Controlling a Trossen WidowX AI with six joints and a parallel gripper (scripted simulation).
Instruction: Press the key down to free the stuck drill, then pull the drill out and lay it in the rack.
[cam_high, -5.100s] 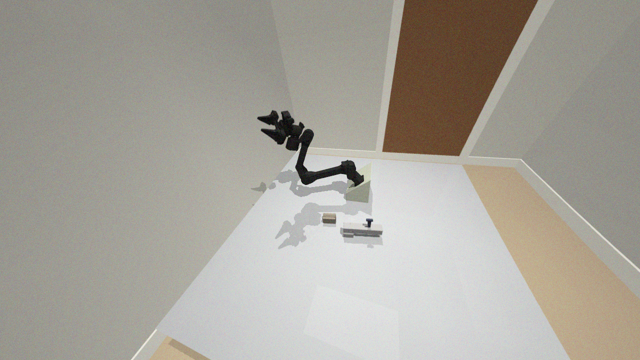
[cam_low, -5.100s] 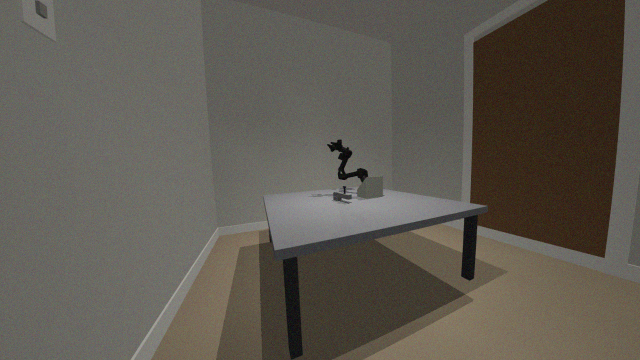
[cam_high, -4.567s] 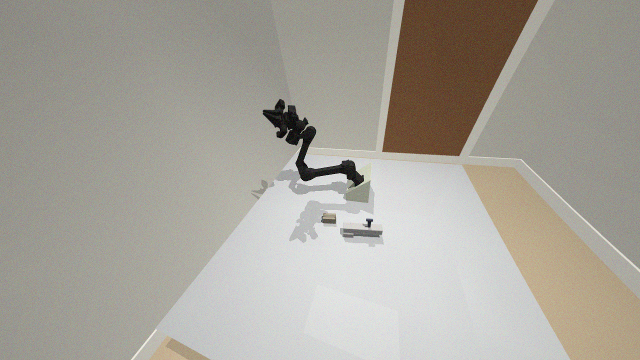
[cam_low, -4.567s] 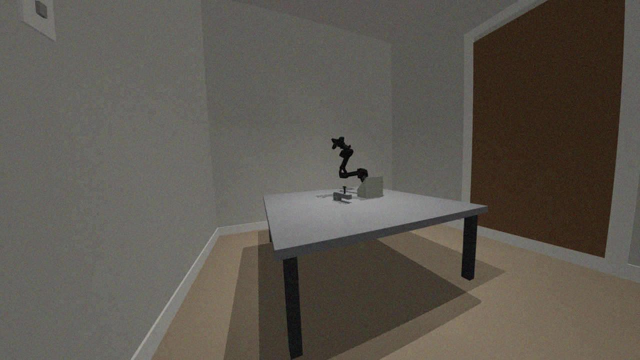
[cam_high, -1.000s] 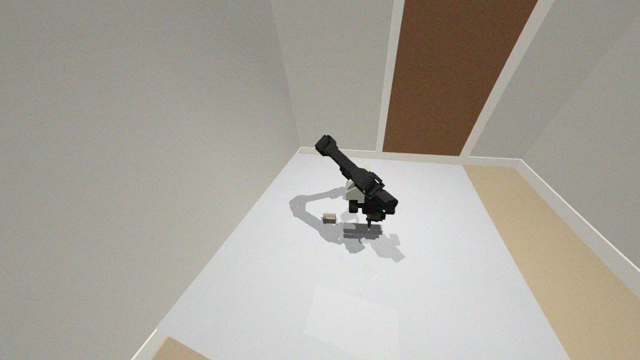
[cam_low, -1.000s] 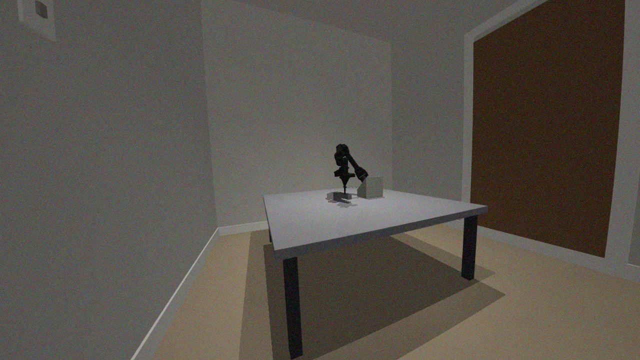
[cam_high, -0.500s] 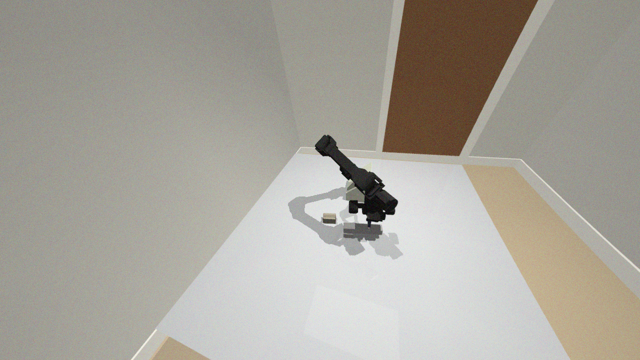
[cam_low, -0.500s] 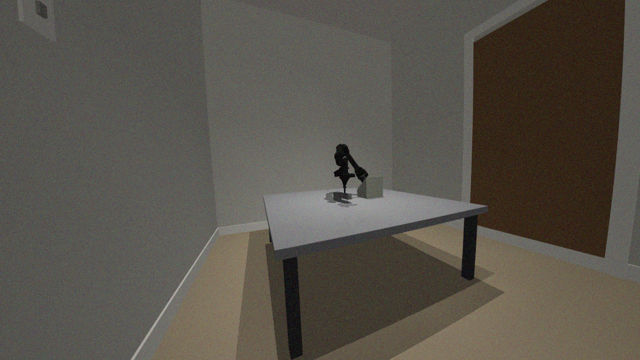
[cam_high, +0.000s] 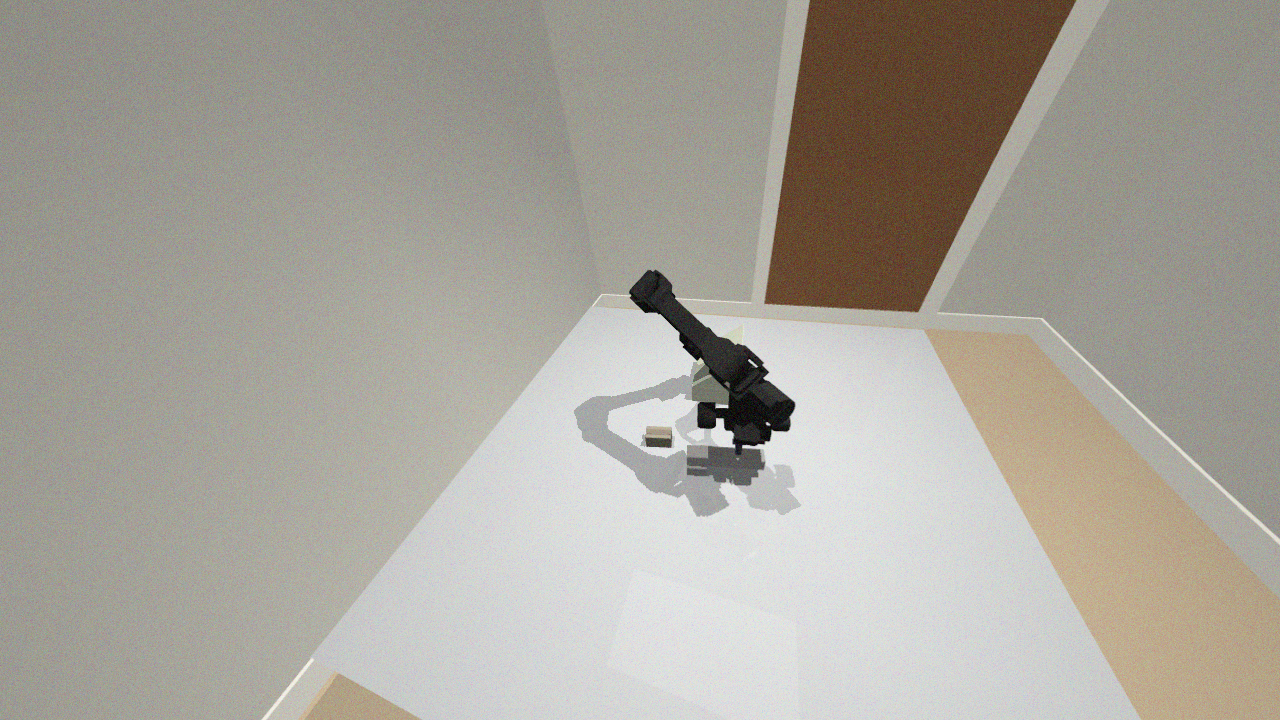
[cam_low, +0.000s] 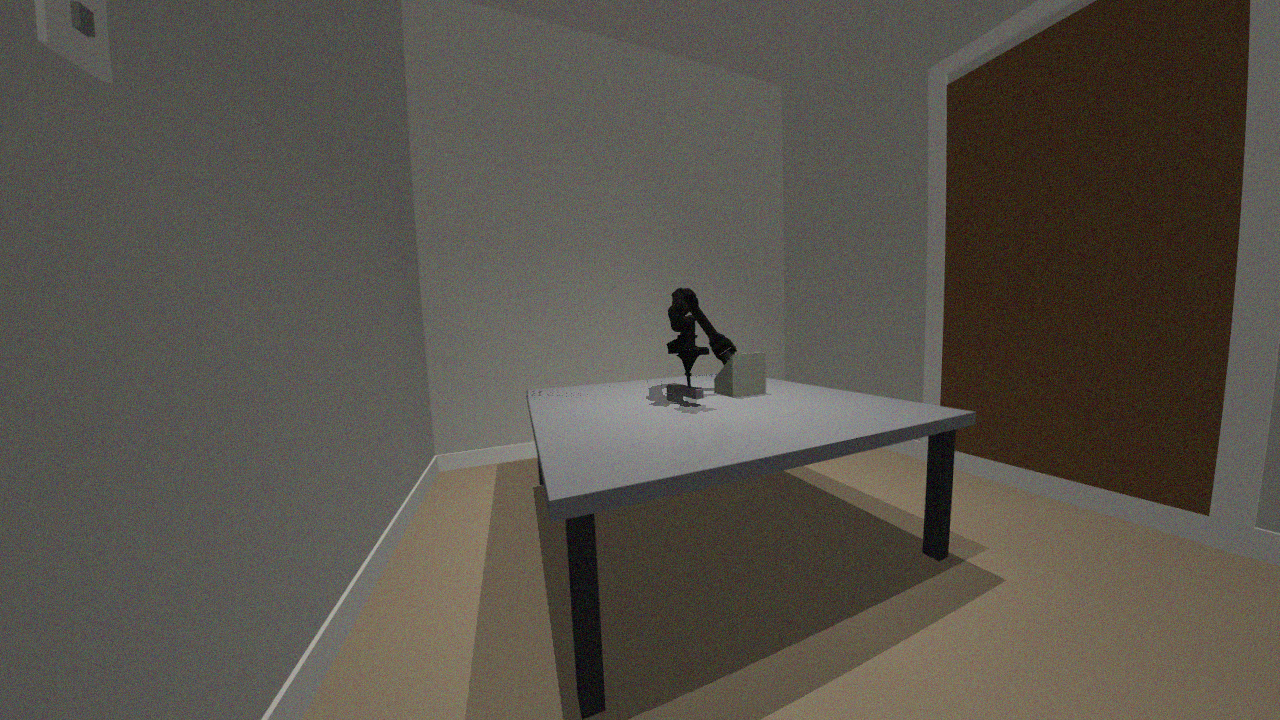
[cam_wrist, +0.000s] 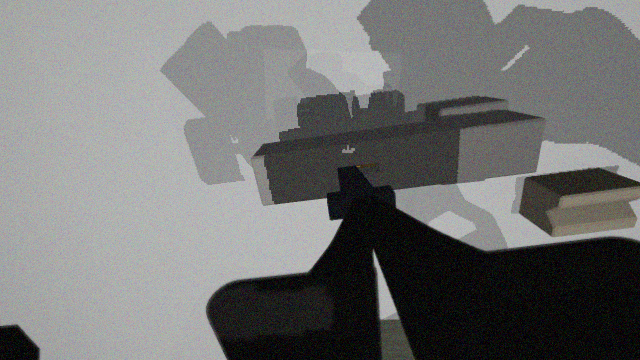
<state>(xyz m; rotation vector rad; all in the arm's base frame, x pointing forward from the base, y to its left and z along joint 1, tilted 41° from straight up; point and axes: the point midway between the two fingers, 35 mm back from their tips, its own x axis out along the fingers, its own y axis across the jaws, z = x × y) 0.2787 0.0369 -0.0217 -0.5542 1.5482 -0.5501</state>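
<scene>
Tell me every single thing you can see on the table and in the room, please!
Table: one, pale grey top with dark legs, middle of the room.
Grey block: one, dark grey, long, on the table right under the tool; lumpy dark shapes sit along its top, too dim to name.
Tan rack: one, beige, small and stepped, on the table beside the grey block, apart from it.
Pale box: one, greenish white, on the table at the arm's foot.
Brown panel: one, brown with a pale frame, on the wall.
Floor: tan, under and around the table.
Arm: one, black, bent down over the grey block.
Tool: one, black, shut with nothing in it, tip at the block's top edge.
</scene>
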